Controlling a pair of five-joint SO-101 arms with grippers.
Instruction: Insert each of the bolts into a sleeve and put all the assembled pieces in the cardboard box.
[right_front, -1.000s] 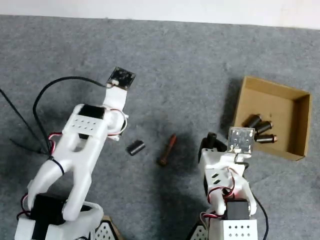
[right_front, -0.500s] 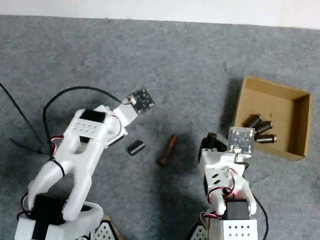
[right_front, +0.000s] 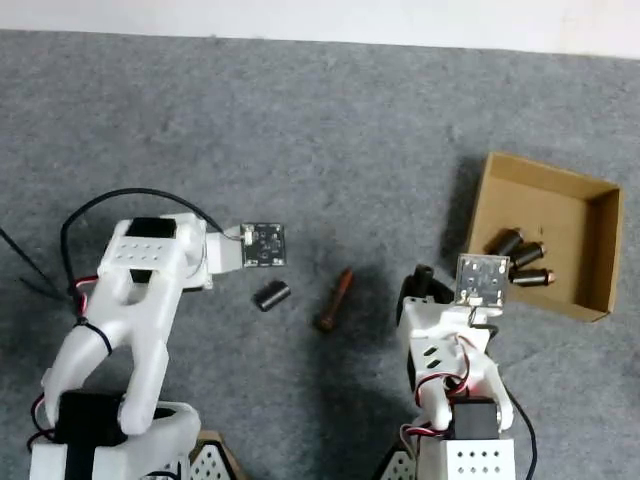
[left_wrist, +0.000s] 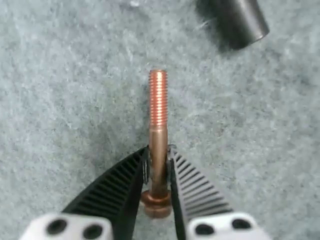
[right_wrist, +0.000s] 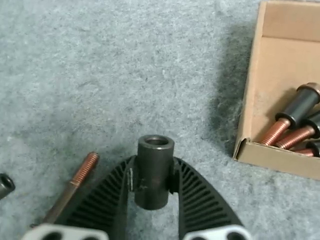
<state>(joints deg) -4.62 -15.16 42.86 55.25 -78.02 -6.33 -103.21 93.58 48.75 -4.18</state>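
Gripping a copper bolt (left_wrist: 157, 100) by its shank, your left gripper (left_wrist: 158, 152) has both fingers (left_wrist: 125, 180) pressed on it; your right gripper (right_wrist: 154, 162) clamps a black sleeve (right_wrist: 155, 187) upright. Three assembled pieces (right_front: 522, 256) lie in the cardboard box (right_front: 548, 172) on the right

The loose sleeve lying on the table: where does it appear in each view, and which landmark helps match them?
High view: loose sleeve near the middle, just left of the loose bolt.
Left wrist view: off to one side beyond the held bolt's threaded tip.
Right wrist view: cut by the picture's edge, beside the loose bolt.
Landmark: the loose bolt, next to it in high and right wrist views.
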